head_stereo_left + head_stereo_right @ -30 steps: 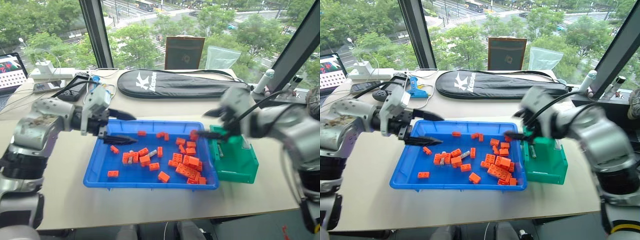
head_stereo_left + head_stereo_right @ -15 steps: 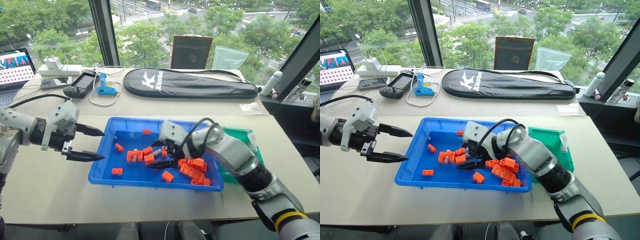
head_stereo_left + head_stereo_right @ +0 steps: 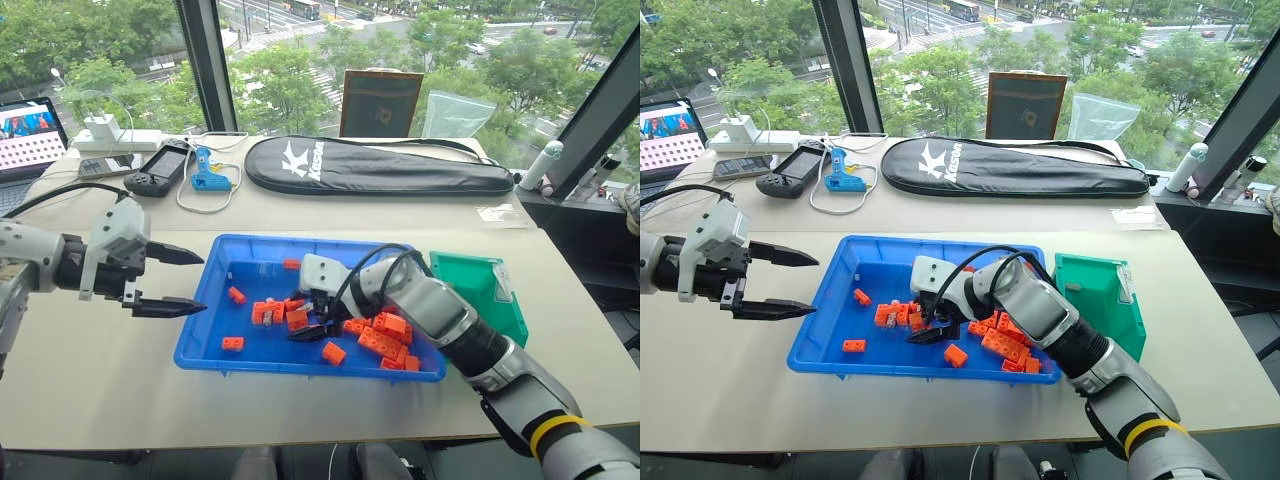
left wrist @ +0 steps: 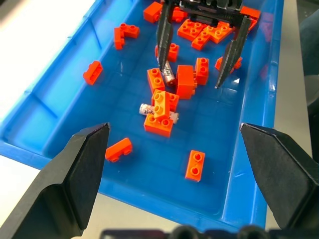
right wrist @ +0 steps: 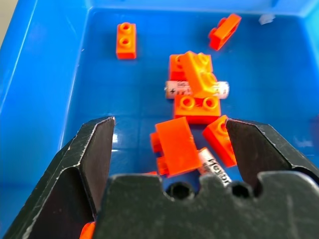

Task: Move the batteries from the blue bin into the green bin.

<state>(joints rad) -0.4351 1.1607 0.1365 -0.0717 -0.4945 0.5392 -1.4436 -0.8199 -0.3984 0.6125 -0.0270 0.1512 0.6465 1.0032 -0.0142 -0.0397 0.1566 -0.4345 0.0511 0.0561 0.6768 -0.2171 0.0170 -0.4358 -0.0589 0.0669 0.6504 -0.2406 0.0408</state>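
The blue bin lies mid-table, strewn with orange bricks. My right gripper reaches down into its middle, open. Its fingers straddle a small brick pile and a silver battery, which lies partly under an orange brick close to one fingertip. Another battery rests nearby beneath two stacked bricks. Just outside the bin's left wall my left gripper hovers open and empty. The green bin stands against the blue bin's right end.
A black racket case stretches across the back of the table. A game controller, a blue tool, a power strip and a laptop sit at the back left. A white bottle stands at the far right.
My right gripper swung from over the green bin to the middle of the blue bin and sank among the bricks. The left gripper drew back leftward out of the bin.
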